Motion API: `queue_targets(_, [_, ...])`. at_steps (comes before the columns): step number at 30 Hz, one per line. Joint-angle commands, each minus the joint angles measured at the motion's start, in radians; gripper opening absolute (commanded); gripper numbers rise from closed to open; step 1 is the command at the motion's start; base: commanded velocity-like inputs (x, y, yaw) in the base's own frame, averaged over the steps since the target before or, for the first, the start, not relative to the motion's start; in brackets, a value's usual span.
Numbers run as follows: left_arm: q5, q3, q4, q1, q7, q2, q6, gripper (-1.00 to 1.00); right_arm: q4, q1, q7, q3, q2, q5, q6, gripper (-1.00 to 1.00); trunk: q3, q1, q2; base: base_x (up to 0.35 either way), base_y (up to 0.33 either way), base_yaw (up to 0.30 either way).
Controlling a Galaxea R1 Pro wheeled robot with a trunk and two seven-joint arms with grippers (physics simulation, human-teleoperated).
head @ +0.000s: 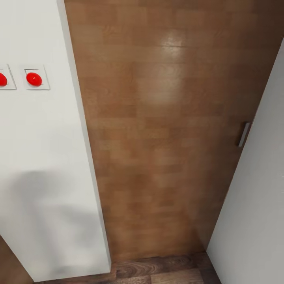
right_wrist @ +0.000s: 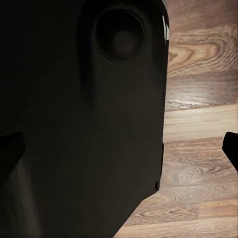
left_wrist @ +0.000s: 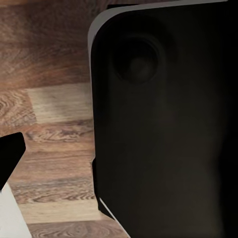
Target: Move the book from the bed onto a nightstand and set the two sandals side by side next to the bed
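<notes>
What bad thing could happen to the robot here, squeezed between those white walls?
It could bump something. The white wall on the left, with its red buttons, and the white panel on the right leave a narrow gap before the brown door. Driving on might hit that door or scrape a wall. Each wrist camera faces a big dark robot part, blocking much of its view.

A brown wooden door stands shut dead ahead, blocking the way. White wall hems in left of the door, another white panel right; a floor strip lies open below.
</notes>
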Motion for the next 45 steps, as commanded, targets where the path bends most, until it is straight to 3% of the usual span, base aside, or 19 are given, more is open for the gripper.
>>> queue_targets(1, [0.0, -0.001, 0.0, 0.0, 0.001, 0.0, -0.003, 1.0, 0.0, 0.0, 0.0, 0.0, 0.0, -0.001, 0.0, 1.0, -0.001, 0.0, 0.0, 0.0, 0.0, -0.171])
queue_targets(45, [0.0, -0.002, 0.0, 0.0, 0.001, 0.001, -0.005, 1.0, 0.001, 0.0, 0.002, 0.007, 0.005, 0.003, 0.002, 1.0, -0.024, 0.0, 0.0, 0.0, 0.0, -0.245])
